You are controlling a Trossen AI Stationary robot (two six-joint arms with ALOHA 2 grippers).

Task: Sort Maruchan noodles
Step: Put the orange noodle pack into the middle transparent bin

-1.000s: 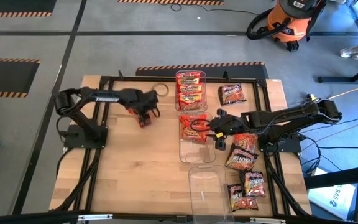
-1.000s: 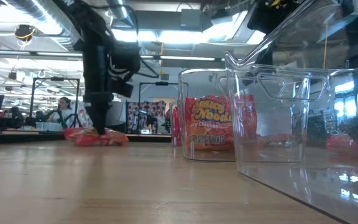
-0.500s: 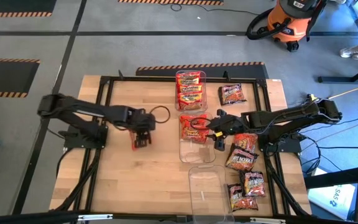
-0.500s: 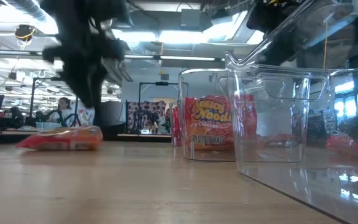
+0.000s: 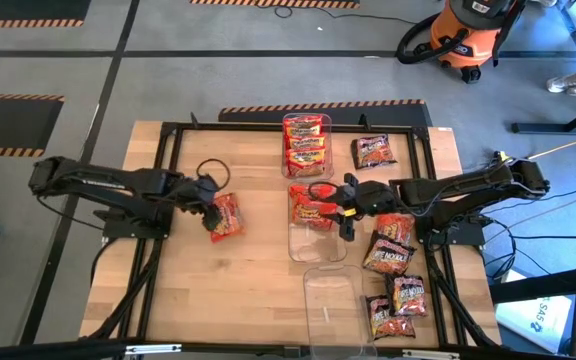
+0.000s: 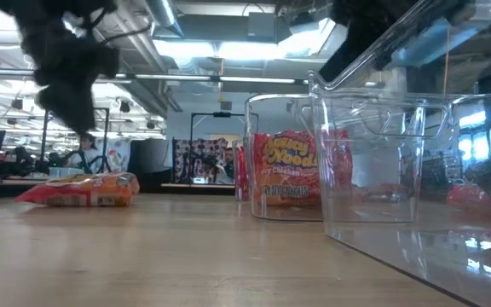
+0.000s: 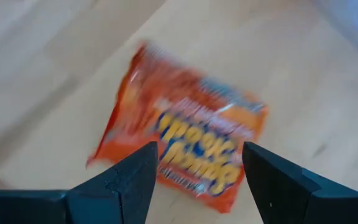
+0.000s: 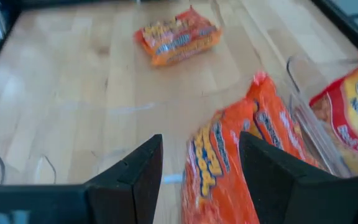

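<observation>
At the left of the table (image 5: 248, 300) the left gripper (image 5: 208, 212) hangs over the wood with its fingers spread and nothing between them; the left wrist view shows an orange-red packet (image 7: 182, 149) lying flat on the boards beyond the two fingertips, its yellow lettering too blurred to read. From above, that same packet sits just beside the gripper, well apart from the bins.

Toward the middle, at the far edge, a clear bin (image 5: 306, 143) holds a stack of red-yellow packets (image 5: 306, 150). The next clear bin (image 5: 318, 240) holds orange-red packets (image 5: 311, 205). In the low view a packet standing in a bin (image 6: 290, 166) shows yellow letters ending in "Noodles" and, lower down, what looks like "Chicken"; the rest is unreadable. A third, nearest bin (image 5: 330, 300) has clear walls.

The right gripper (image 5: 346, 210) hovers over the middle bin's right edge, fingers spread and empty, with the orange-red packets just past its tips in the right wrist view.

On the right side of the table lie dark packets with red: one near the far edge (image 5: 373, 151), and several (image 5: 393, 270) beside the right arm, running toward the near corner. Their printing can be read only in part from above.
</observation>
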